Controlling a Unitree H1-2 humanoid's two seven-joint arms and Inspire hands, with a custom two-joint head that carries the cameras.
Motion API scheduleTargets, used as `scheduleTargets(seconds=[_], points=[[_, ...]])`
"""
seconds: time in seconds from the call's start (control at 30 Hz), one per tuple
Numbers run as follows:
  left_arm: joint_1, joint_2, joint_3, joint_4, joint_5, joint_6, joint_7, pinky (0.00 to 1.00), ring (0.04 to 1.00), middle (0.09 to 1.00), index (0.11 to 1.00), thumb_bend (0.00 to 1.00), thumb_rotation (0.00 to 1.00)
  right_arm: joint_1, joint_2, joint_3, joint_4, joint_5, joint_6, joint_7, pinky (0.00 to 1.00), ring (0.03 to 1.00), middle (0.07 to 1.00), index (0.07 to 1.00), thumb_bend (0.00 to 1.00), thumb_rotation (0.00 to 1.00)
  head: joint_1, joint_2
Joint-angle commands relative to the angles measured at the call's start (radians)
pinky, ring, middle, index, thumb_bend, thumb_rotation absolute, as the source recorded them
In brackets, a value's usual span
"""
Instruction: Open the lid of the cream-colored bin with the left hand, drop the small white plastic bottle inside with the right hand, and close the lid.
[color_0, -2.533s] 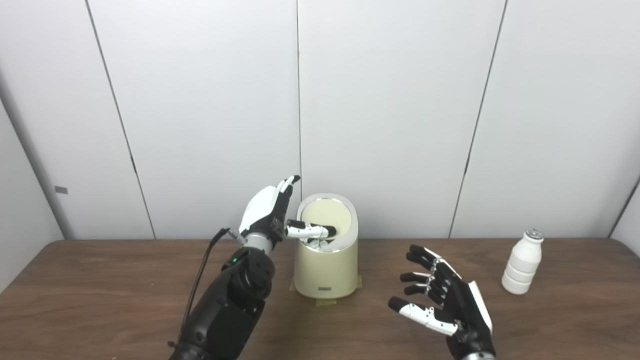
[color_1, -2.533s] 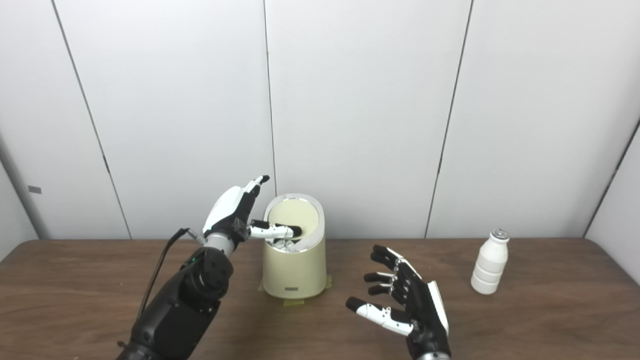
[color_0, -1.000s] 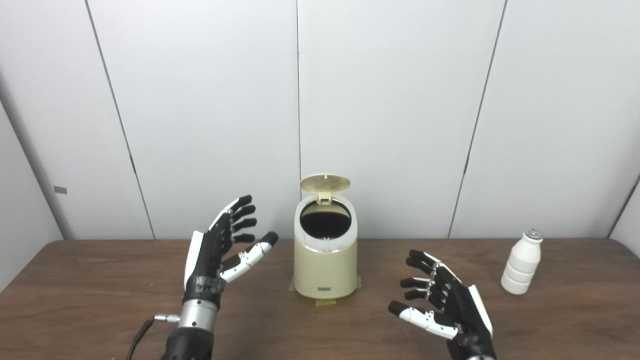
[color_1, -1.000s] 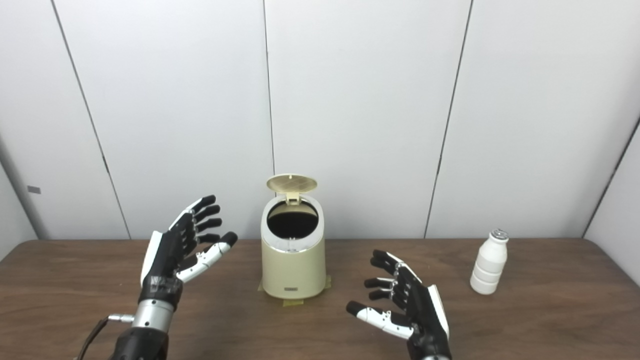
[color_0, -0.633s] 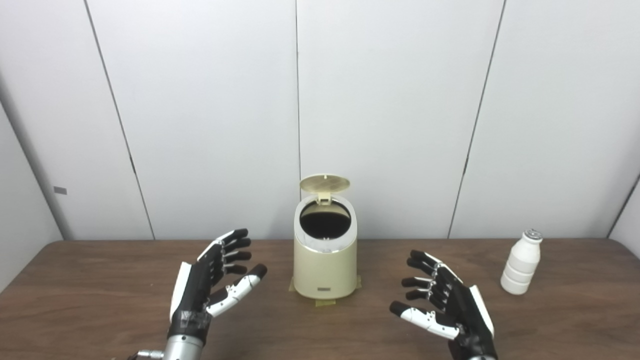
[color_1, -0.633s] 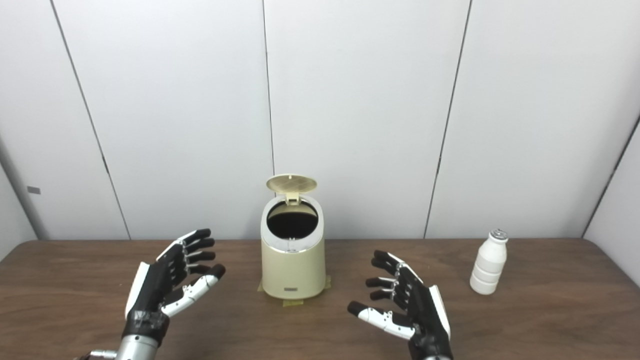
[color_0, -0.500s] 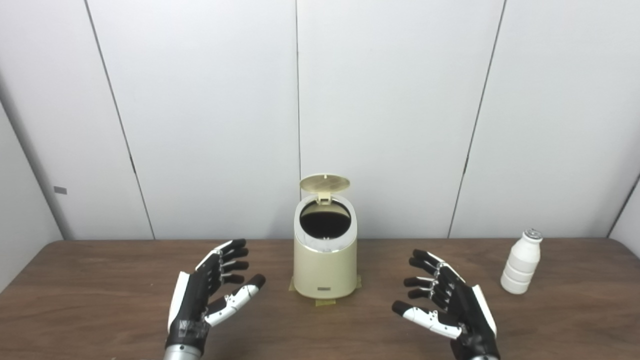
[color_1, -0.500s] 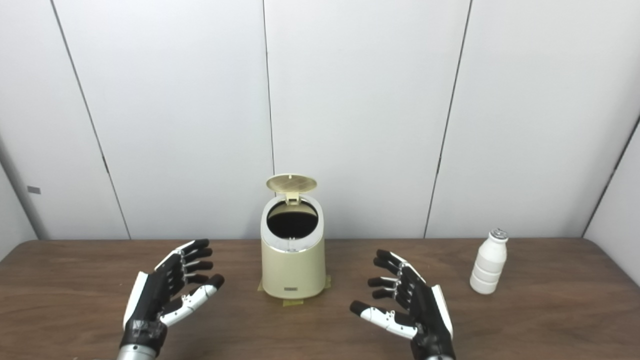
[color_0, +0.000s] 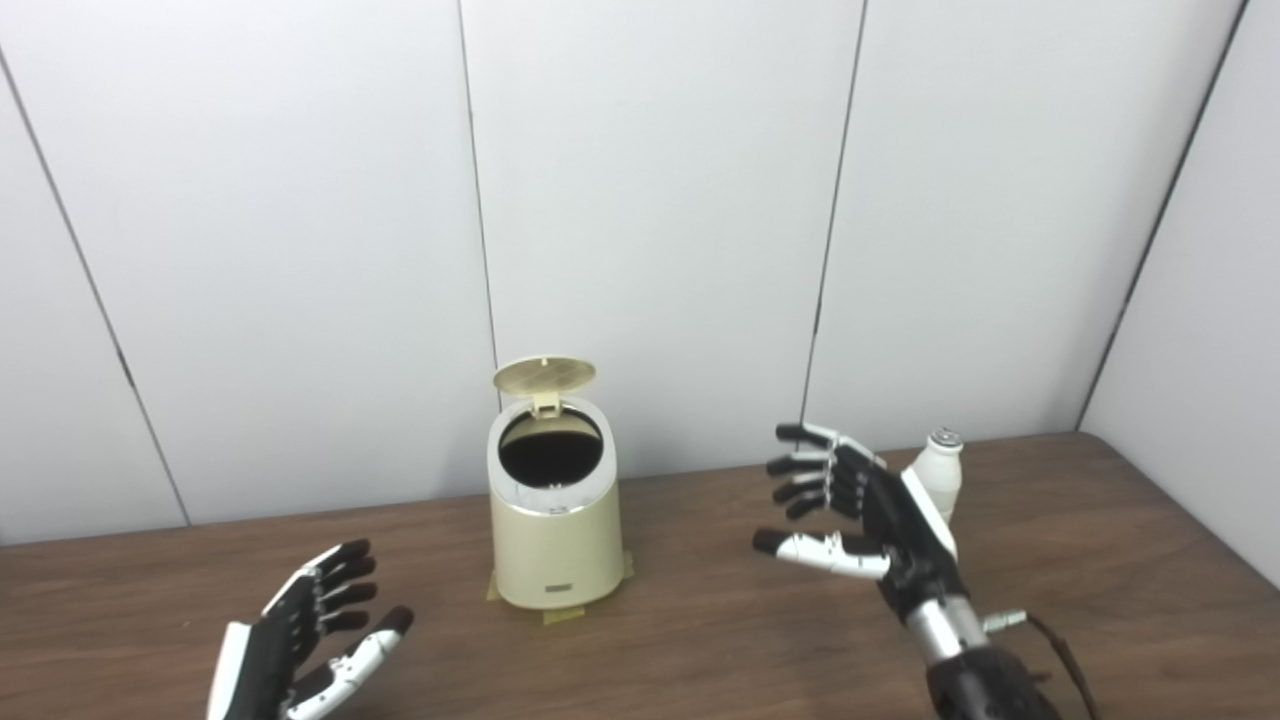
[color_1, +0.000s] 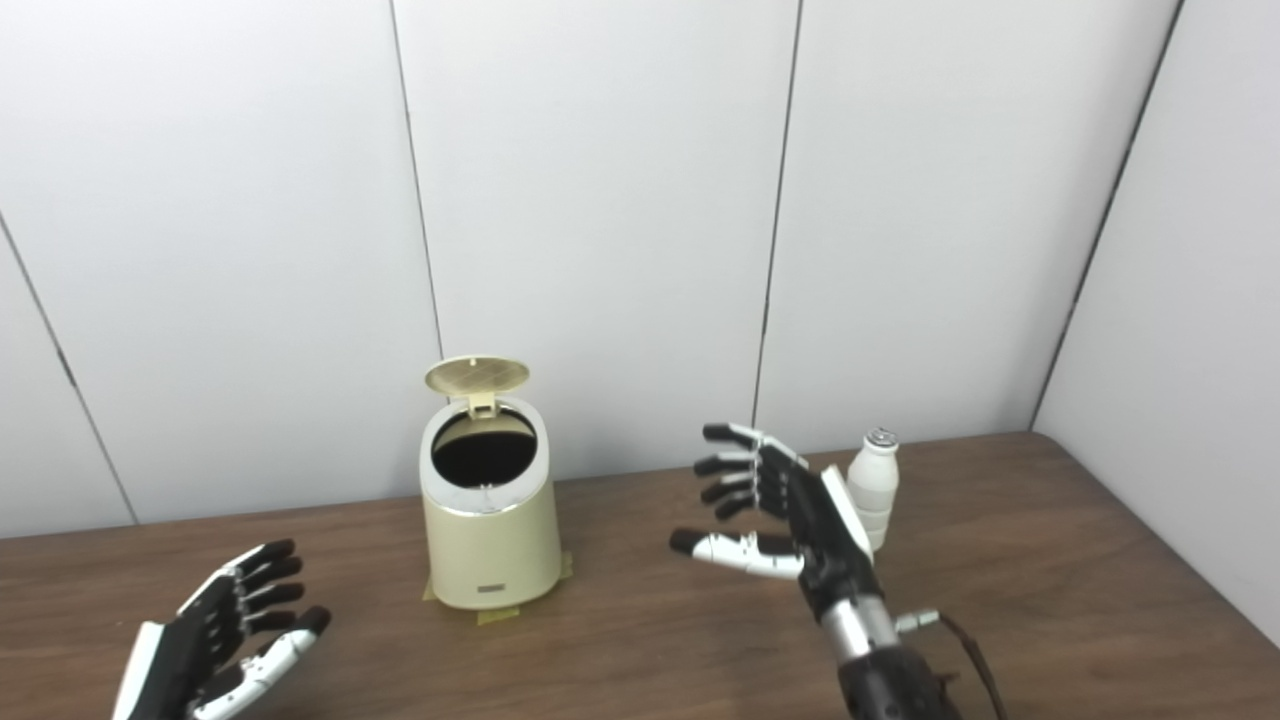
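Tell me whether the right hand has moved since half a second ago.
Yes. Though the camera has swung too, the right hand has moved away from the bin toward the white bottle, now overlapping it in both views, raised and open.

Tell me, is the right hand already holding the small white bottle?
No. The right hand is open with fingers spread, and the small white bottle stands upright on the table behind it, not grasped.

Dark wood table (color_0: 700, 640), cream bin (color_0: 553, 540) on tape patch, white bottle (color_1: 872, 485) upright at right
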Motion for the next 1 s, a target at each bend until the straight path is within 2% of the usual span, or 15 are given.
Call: scheduleTargets(seconds=[0.0, 0.07, 0.13, 0.23, 0.3, 0.4, 0.53, 0.6, 0.63, 0.7, 0.77, 0.97], points=[[-0.043, 0.018, 0.005, -0.004, -0.003, -0.051, -0.003, 0.69, 0.746, 0.789, 0.818, 0.6, 0.19, -0.08, -0.018, -0.009, -0.081, -0.037, 0.051, -0.006, 0.47, 0.57, 0.663, 0.726, 0.78, 0.18, -0.015, -0.006], [-0.045, 0.025, 0.007, -0.001, -0.002, -0.051, -0.003, 0.69, 0.743, 0.789, 0.819, 0.59, 0.18, -0.118, -0.05, -0.03, -0.113, -0.048, 0.116, -0.002, 0.48, 0.591, 0.684, 0.726, 0.79, 0.15, -0.041, -0.015], [-0.047, 0.029, 0.01, 0.002, -0.007, -0.044, -0.004, 0.7, 0.752, 0.796, 0.823, 0.58, 0.19, -0.146, -0.088, -0.052, -0.112, -0.065, 0.146, -0.003, 0.54, 0.625, 0.711, 0.732, 0.81, 0.17, -0.069, -0.025], [-0.052, 0.035, 0.013, 0.017, -0.013, -0.044, -0.007, 0.72, 0.765, 0.802, 0.827, 0.57, 0.17, -0.181, -0.148, -0.092, -0.07, -0.059, 0.148, 0.0, 0.53, 0.643, 0.739, 0.748, 0.84, 0.2, -0.092, -0.037], [-0.055, 0.039, 0.014, 0.021, -0.018, -0.038, -0.012, 0.72, 0.769, 0.804, 0.829, 0.57, 0.18, -0.198, -0.184, -0.11, -0.034, -0.065, 0.135, -0.007, 0.58, 0.667, 0.752, 0.752, 0.85, 0.21, -0.102, -0.044], [-0.058, 0.048, 0.011, 0.028, -0.024, -0.05, -0.023, 0.71, 0.768, 0.808, 0.83, 0.55, 0.18, -0.219, -0.226, -0.131, -0.015, -0.071, 0.158, -0.009, 0.63, 0.686, 0.768, 0.762, 0.83, 0.18, -0.114, -0.05], [-0.064, 0.053, 0.014, 0.052, -0.029, -0.085, -0.033, 0.65, 0.741, 0.797, 0.829, 0.54, 0.18, -0.233, -0.26, -0.133, -0.002, -0.108, 0.194, -0.017, 0.64, 0.686, 0.772, 0.78, 0.78, 0.12, -0.124, -0.053], [-0.064, 0.048, 0.021, 0.06, -0.044, -0.096, -0.034, 0.64, 0.729, 0.792, 0.823, 0.54, 0.15, -0.236, -0.273, -0.136, 0.01, -0.115, 0.213, -0.013, 0.65, 0.697, 0.778, 0.787, 0.78, 0.11, -0.127, -0.054], [-0.063, 0.044, 0.025, 0.062, -0.054, -0.095, -0.034, 0.64, 0.728, 0.789, 0.818, 0.55, 0.08, -0.237, -0.279, -0.139, 0.019, -0.111, 0.224, -0.008, 0.67, 0.722, 0.793, 0.795, 0.78, 0.1, -0.127, -0.055], [-0.062, 0.04, 0.03, 0.066, -0.065, -0.099, -0.034, 0.65, 0.734, 0.787, 0.814, 0.56, 0.04, -0.235, -0.292, -0.139, 0.032, -0.112, 0.24, 0.002, 0.69, 0.752, 0.814, 0.807, 0.77, 0.1, -0.128, -0.055], [-0.06, 0.039, 0.032, 0.065, -0.068, -0.1, -0.036, 0.64, 0.73, 0.781, 0.809, 0.57, 0.06, -0.228, -0.309, -0.13, 0.043, -0.122, 0.252, 0.013, 0.69, 0.77, 0.826, 0.826, 0.8, 0.15, -0.128, -0.054], [-0.06, 0.04, 0.032, 0.065, -0.07, -0.101, -0.04, 0.65, 0.728, 0.779, 0.808, 0.57, 0.07, -0.209, -0.343, -0.119, 0.099, -0.08, 0.252, 0.086, 0.74, 0.835, 0.877, 0.876, 0.85, 0.21, -0.131, -0.049]])
